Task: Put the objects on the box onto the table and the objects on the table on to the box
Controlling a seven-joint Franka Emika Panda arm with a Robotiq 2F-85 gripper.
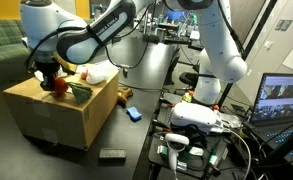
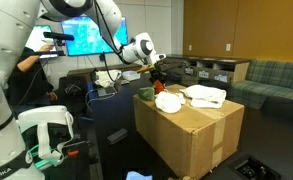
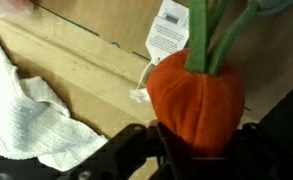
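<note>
Red plush carrot [image 3: 196, 95] — its green top runs off the upper edge; claw [image 3: 191, 150] dark, blurred.

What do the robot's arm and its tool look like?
The arm is made of glossy white, rounded segments, with dark bands at the joints and a darker section towards the wrist. The tool at its end is black and compact. In the wrist view it shows only as a dark blur along the bottom edge.

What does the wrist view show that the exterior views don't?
Wrist only: the white tag on the red plush carrot. Exterior only: the blue block and black bar on the table, plus the sofa. Both: the plush carrot between the fingers of the gripper, white cloth, and the box.
</note>
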